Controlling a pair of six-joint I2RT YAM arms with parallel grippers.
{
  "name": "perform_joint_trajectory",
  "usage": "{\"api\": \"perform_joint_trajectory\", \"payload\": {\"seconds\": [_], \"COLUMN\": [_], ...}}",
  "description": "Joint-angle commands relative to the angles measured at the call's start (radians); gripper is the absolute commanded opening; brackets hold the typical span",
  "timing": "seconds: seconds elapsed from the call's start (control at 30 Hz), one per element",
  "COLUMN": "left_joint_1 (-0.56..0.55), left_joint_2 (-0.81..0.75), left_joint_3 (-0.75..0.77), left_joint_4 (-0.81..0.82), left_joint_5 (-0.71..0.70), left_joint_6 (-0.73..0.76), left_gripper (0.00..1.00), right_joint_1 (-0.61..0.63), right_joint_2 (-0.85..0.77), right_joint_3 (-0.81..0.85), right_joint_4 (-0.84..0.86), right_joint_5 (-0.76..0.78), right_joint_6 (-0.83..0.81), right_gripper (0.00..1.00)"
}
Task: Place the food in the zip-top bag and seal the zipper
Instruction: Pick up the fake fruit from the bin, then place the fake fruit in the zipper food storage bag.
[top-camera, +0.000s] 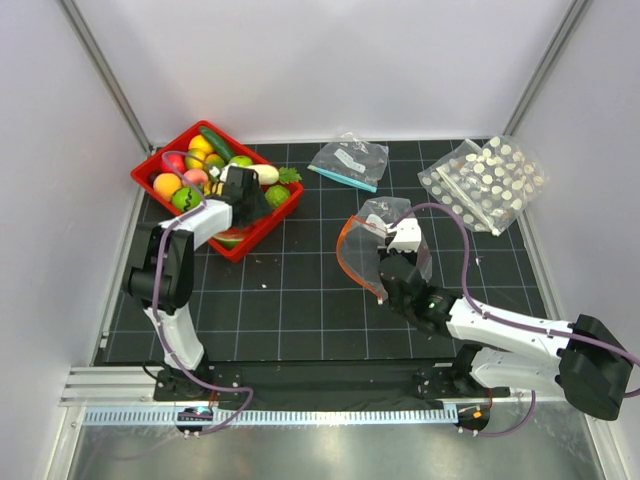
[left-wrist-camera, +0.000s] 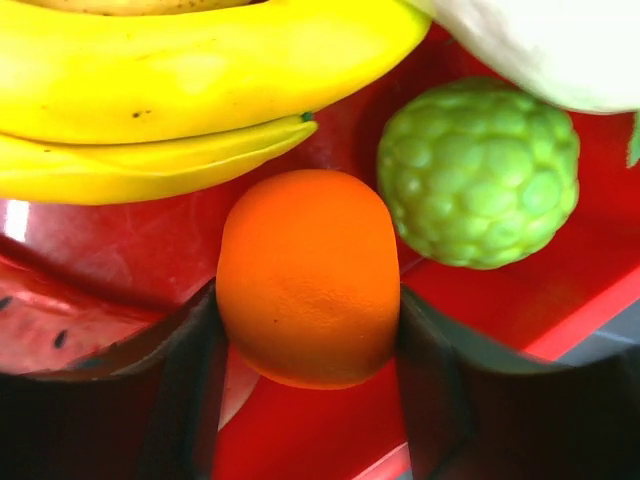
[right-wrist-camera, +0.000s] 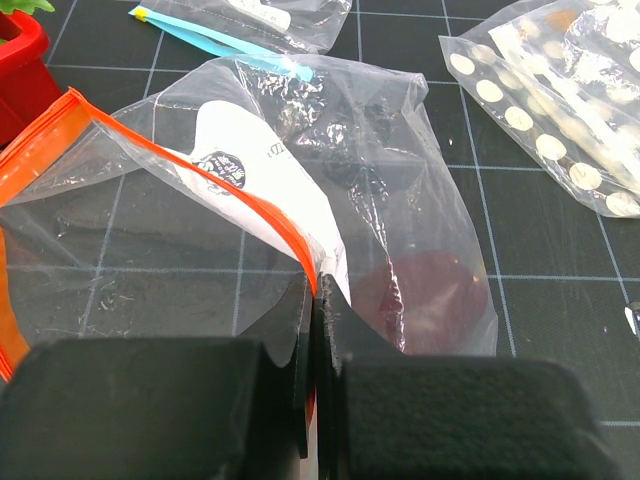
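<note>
over the near right of the black grid mat (top-camera: 290, 300), the right gripper (right-wrist-camera: 318, 320) is clenching the bag (right-wrist-camera: 400, 200) at its rim, its fingers (right-wrist-camera: 150, 400) pressing together right over the zipper (right-wrist-camera: 230, 190) — the orange-red strip is curving away to the left, and the mouth is gaping toward that side. the bag is hanging crumpled from the gripper over the mat, mid-right, with a white card (right-wrist-camera: 260, 160) and a dark red round patch (right-wrist-camera: 430, 290) showing through the plastic; whether that patch is inside or beneath, i cannot tell. farther back on the left, the left gripper (left-wrist-camera: 305, 300) is sitting low in the red crate (top-camera: 270, 225) and grasping the orange (left-wrist-camera: 308, 270), one dark finger touching each side of it. whether the orange is resting on the crate floor or hanging clear is not showing. just beyond it, bananas (left-wrist-camera: 180, 80) are lying across the crate, with a bumpy green fruit (left-wrist-camera: 478, 170) to their right and a white piece (left-wrist-camera: 540, 50) past that. at the far edge of the mat, a teal-strip bag (top-camera: 350, 160) and a dotted bag (top-camera: 485, 180) are lying well apart from the gripped one.
</note>
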Motion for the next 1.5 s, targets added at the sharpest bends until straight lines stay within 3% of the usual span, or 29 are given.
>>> {"api": "perform_joint_trajectory", "payload": {"seconds": [0.0, 0.17, 0.47, 0.93, 1.13, 1.47], "left_joint_1": [0.000, -0.002, -0.060, -0.541, -0.623, -0.698], "left_joint_2": [-0.012, -0.206, -0.486, -0.646, -0.638, -0.402], "left_joint_3": [0.024, -0.099, -0.231, -0.355, -0.360, -0.231], "left_joint_4": [0.036, 0.102, 0.152, 0.338, 0.407, 0.419], "left_joint_5": [0.029, -0.027, 0.030, 0.016, 0.021, 0.064], "left_joint_6": [0.009, 0.018, 0.015, 0.067, 0.090, 0.112], "left_gripper": [0.43, 0.26, 0.26, 0.26, 0.26, 0.26], "right_joint_1": [0.000, 0.000, 0.000, 0.000, 0.000, 0.000], "right_joint_2": [-0.011, -0.003, 0.000, -0.026, -0.039, -0.086], "right_joint_3": [0.004, 0.005, 0.007, 0.010, 0.008, -0.007], "right_joint_4": [0.043, 0.045, 0.043, 0.020, 0.012, 0.017], "right_joint_5": [0.038, 0.035, 0.034, 0.055, 0.054, 0.055], "right_joint_6": [0.026, 0.029, 0.033, 0.042, 0.051, 0.059], "right_gripper": [0.01, 0.01, 0.01, 0.01, 0.01, 0.01]}}
